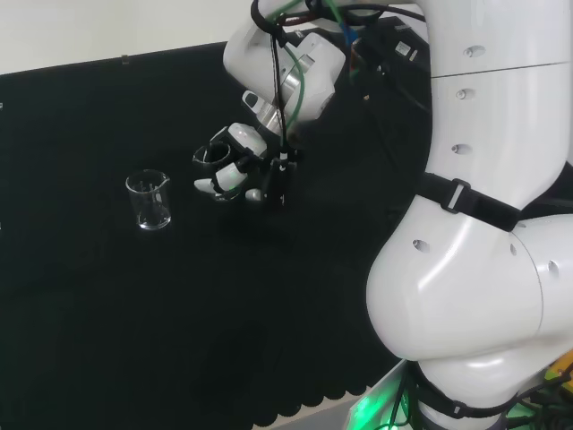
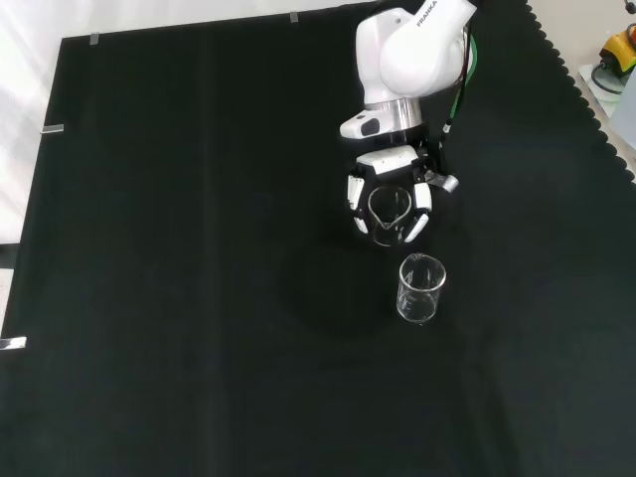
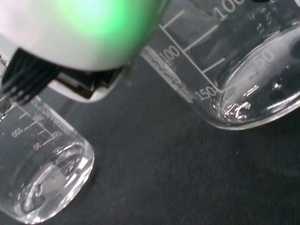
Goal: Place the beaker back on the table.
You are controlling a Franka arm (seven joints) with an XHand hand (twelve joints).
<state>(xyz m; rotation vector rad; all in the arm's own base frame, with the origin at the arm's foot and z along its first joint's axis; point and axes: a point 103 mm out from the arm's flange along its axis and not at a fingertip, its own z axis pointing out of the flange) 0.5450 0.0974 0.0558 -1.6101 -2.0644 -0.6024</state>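
Note:
My hand [image 1: 235, 170] [image 2: 386, 159] is shut on a clear glass beaker [image 1: 213, 154] [image 2: 389, 205], with the fingers curled round its wall. The front view looks down into its rim between the fingers. In the wrist view this beaker [image 3: 253, 70] is close and large, with white graduation marks, and a blurred white part of the hand [image 3: 70, 37] shows beside it. I cannot tell whether its base touches the black cloth [image 2: 199, 298]. A second clear beaker [image 1: 149, 201] [image 2: 420, 289] [image 3: 42, 173] stands upright on the cloth, a short way from the hand and apart from it.
The arm's white links [image 1: 483, 224] take up the head view's right side. The cloth's scalloped edge [image 2: 586, 89] runs down the front view's right, with a yellow object [image 2: 618, 48] beyond it. Open cloth spreads to the left in the front view.

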